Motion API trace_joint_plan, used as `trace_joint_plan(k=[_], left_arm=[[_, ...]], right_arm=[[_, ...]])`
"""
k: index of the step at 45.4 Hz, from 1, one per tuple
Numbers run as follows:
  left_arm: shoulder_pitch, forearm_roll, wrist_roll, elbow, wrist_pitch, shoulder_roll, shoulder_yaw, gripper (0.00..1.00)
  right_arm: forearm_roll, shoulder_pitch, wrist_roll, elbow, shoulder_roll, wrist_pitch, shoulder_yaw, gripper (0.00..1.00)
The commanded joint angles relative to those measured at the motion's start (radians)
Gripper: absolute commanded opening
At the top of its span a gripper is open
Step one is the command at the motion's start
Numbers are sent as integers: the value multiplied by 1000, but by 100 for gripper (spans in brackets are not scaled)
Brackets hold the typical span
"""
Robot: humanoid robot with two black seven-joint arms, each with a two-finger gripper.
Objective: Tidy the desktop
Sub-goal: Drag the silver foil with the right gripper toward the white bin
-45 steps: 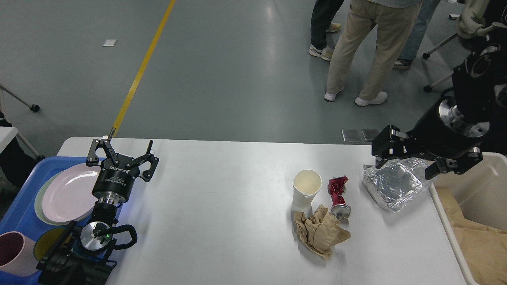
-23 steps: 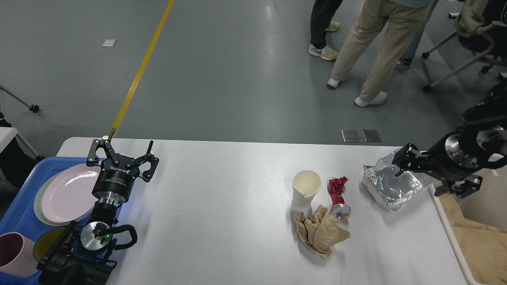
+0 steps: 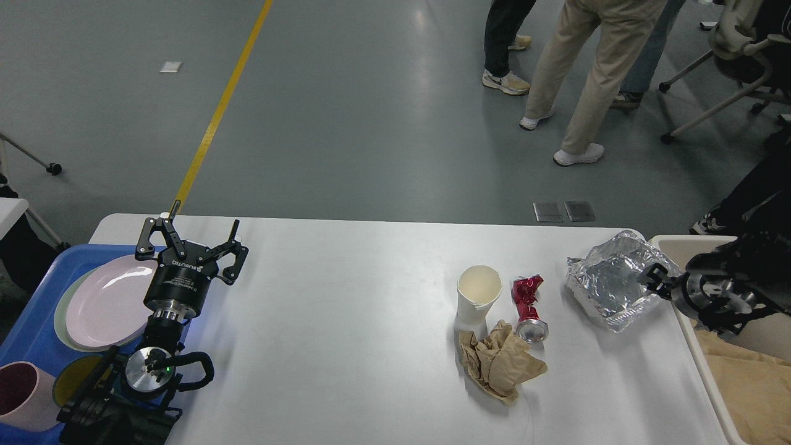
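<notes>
- The desktop (image 3: 346, 346) fills the lower half of the head view, white and a bit glossy, and I'll use the white paper cup (image 3: 477, 301) right of its middle as the landmark.
- Touching the cup's near side is a crumpled brown paper wad (image 3: 499, 363). Just right of the cup is a crushed red can (image 3: 529, 306), lying down with its open end toward me.
- Further right of the cup, near the table edge, sits a crinkled foil tray (image 3: 612, 284).
- The right gripper (image 3: 656, 279) is at the foil's right rim, low and seen end-on. Honestly can't tell if its fingers are spread or pinched, or whether it actually has the foil.
- Right of that, off the table edge, is a beige bin (image 3: 680, 247) with brown paper already in it. My guess is the trash goes there.
- Way left of the cup, the left gripper (image 3: 190, 240) hovers with fingers spread wide and nothing in them, beside a pink plate (image 3: 102, 303) on a blue tray (image 3: 31, 337).
- If the foil is the current step: pinch the rim firmly, lift before swinging to the bin, and don't drag, since foil tears and could knock the can.
</notes>
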Motion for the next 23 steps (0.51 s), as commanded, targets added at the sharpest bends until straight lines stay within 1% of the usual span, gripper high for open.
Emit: trace_joint_plan(k=[1,5,12,23], left_arm=[[0,0,0,0,0,0,0,97],[0,0,0,0,0,0,-1,97],[-2,0,0,0,0,0,0,97],[-2,0,-2,0,0,0,0,97]], right_arm=[[0,-116,1,-133,2,-12,101,96],[0,-196,1,-235,40,-15,168,96],[-2,-287,1,-366,85,-15,248,96],[-8,-374,-1,-499,157,-18,251,95]])
